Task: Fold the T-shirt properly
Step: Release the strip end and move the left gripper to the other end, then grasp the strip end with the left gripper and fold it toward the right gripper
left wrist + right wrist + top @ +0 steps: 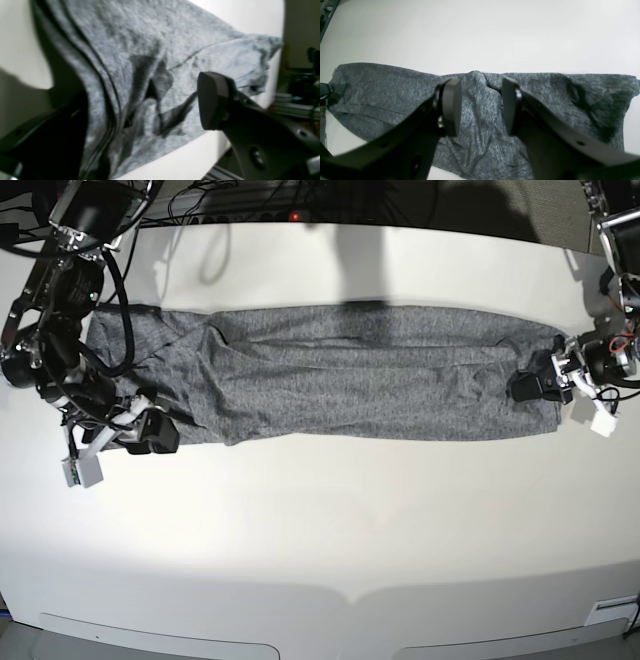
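The heather-grey T-shirt (350,370) lies as a long flat band across the white table (320,530). At the band's right end in the base view, my left gripper (528,388) is open. In the left wrist view the T-shirt (150,37) is bunched and creased between the wide-apart fingers (212,100) of the left gripper (142,105). My right gripper (150,435) is above the band's lower left corner. Seen from the right wrist, the right gripper (481,110) is part open well above the T-shirt (382,87), with wrinkled cloth showing in the gap.
Cables and a power strip (250,200) run along the table's far edge. The table's edge and a metal frame (295,110) show close behind the left gripper. Bare white tabletop (480,32) lies beyond the shirt.
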`<act>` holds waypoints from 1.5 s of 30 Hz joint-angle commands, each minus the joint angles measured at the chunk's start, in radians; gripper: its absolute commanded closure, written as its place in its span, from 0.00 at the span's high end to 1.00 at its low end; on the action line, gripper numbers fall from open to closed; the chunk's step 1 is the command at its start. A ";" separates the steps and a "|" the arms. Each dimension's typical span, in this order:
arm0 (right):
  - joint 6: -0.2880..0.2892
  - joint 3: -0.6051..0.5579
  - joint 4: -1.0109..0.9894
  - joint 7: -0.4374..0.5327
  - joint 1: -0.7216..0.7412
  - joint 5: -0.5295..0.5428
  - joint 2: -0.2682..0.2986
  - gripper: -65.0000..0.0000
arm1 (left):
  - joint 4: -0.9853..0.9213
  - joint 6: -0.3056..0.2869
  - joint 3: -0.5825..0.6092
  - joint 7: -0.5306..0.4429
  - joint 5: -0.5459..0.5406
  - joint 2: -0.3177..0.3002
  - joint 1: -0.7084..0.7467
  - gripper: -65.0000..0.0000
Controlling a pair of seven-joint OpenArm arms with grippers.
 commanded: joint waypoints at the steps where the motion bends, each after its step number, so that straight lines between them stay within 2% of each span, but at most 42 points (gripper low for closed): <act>1: 0.009 0.002 0.020 0.020 0.017 0.030 0.011 0.41 | 0.005 0.009 0.003 0.034 0.020 -0.012 -0.008 0.69; 4: 0.009 0.002 0.020 0.020 0.017 0.030 0.011 0.41 | 0.005 0.009 0.003 0.034 0.029 -0.012 -0.008 0.68; 6: 0.009 0.002 0.020 0.019 0.016 0.030 0.011 0.41 | 0.005 0.009 0.003 0.033 0.044 -0.012 -0.008 0.62; 8: 0.009 0.002 0.020 0.020 0.017 0.030 0.011 0.41 | 0.005 0.009 0.003 0.032 0.063 -0.013 -0.008 0.47; 12: 0.009 0.002 0.020 0.016 0.016 0.030 0.011 0.42 | 0.005 0.009 0.003 -0.006 0.079 -0.013 -0.008 0.00; 15: 0.009 0.002 0.020 0.016 0.016 0.030 0.011 0.41 | 0.005 0.009 0.003 -0.101 0.076 -0.013 -0.009 0.00; 18: 0.009 0.002 0.020 0.016 0.016 0.029 0.011 0.41 | 0.005 0.009 0.002 -0.142 0.074 -0.013 -0.017 0.00; 28: 0.009 0.002 0.020 0.016 0.016 0.029 0.011 0.41 | 0.005 0.009 0.002 -0.076 0.072 -0.040 -0.091 0.00; 31: 0.009 0.002 0.019 0.023 0.016 0.029 0.011 0.41 | 0.006 0.009 0.002 -0.025 0.062 -0.044 -0.112 0.00; 36: 0.009 0.002 0.019 0.071 0.017 0.018 0.010 0.41 | 0.006 0.009 0.003 0.135 -0.144 -0.043 -0.116 0.00; 41: 0.009 0.001 0.019 0.070 0.016 0.018 -0.004 0.41 | 0.006 0.009 0.003 0.146 -0.316 -0.041 -0.116 0.00; 45: 0.009 0.001 0.019 0.071 0.016 0.017 -0.045 0.41 | 0.006 0.009 0.003 0.146 -0.354 -0.002 -0.115 0.00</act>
